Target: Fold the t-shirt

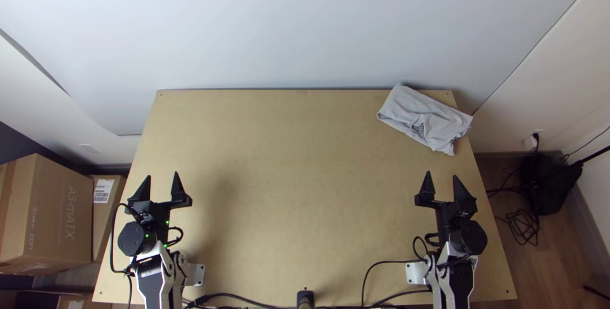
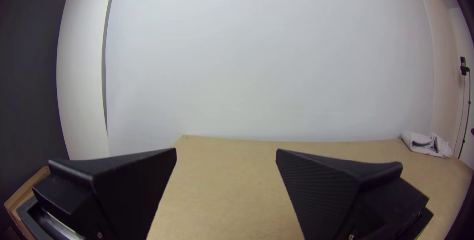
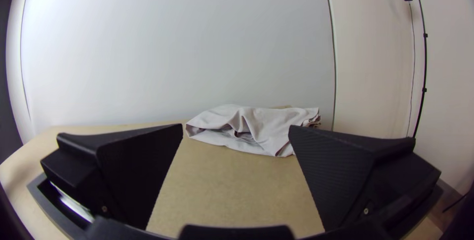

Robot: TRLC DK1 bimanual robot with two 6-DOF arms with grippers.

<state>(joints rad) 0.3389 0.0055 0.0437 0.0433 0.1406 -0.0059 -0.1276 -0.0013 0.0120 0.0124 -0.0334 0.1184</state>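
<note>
A light grey t-shirt lies folded into a rumpled bundle at the table's far right corner, one end reaching the right edge. My left gripper is at the table's near left, far from the cloth, open and holding nothing. On the near right, below the cloth in the top view, my right gripper stands open and empty. The left wrist view has the left gripper with the shirt far off. In the right wrist view, the shirt lies beyond the right gripper.
The wooden table has a pale wall along its far edge. Cardboard boxes stand on the floor at the left. Black cables run along the near edge. A thin black stand rises at the right.
</note>
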